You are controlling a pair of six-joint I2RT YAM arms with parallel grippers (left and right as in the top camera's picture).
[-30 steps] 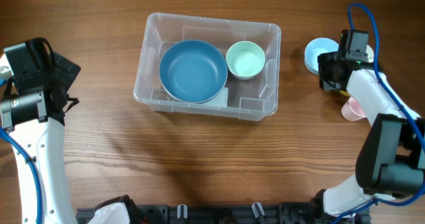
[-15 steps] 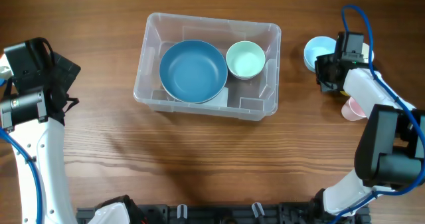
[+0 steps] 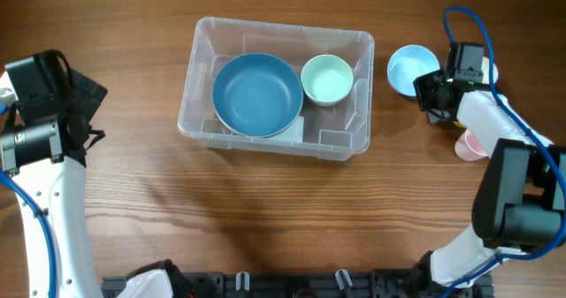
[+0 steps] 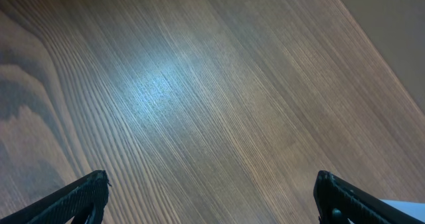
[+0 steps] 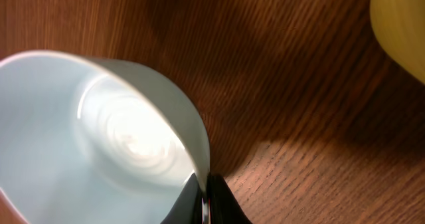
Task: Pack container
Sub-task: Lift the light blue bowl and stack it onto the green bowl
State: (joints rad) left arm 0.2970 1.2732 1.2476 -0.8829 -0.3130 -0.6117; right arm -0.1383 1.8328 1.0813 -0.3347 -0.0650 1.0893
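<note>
Grain of the wooden table [image 4: 199,84] fills the left wrist view, and the left gripper [image 4: 212,201] hangs over it with its two black fingertips spread wide at the lower corners of that view, nothing between them. In the overhead view this arm sits at the far left edge. The container [image 3: 340,137] lies well off to that gripper's right, apart from it, resting flat on the table with its open side up. Its long axis runs left to right across the table, with the short walls facing the two arms. Inside it, a large blue bowl [image 3: 257,94] takes the half nearer the left gripper. A smaller pale green bowl [image 3: 327,79] sits just beside it in the far right corner, on the side toward the right gripper. The right gripper [image 5: 204,199] is just past the container's right wall and outside it. Its jaws are pinched closed on the rim of a light blue bowl [image 3: 412,70], which juts from the fingertips toward the container without touching it. Whether that bowl rests on the wood or is raised off it cannot be told. A pink cup [image 3: 469,144] stands near the right arm, on the near side of the gripper. In the right wrist view a yellow object [image 5: 402,24] shows at the upper right corner, apart from the fingers.
</note>
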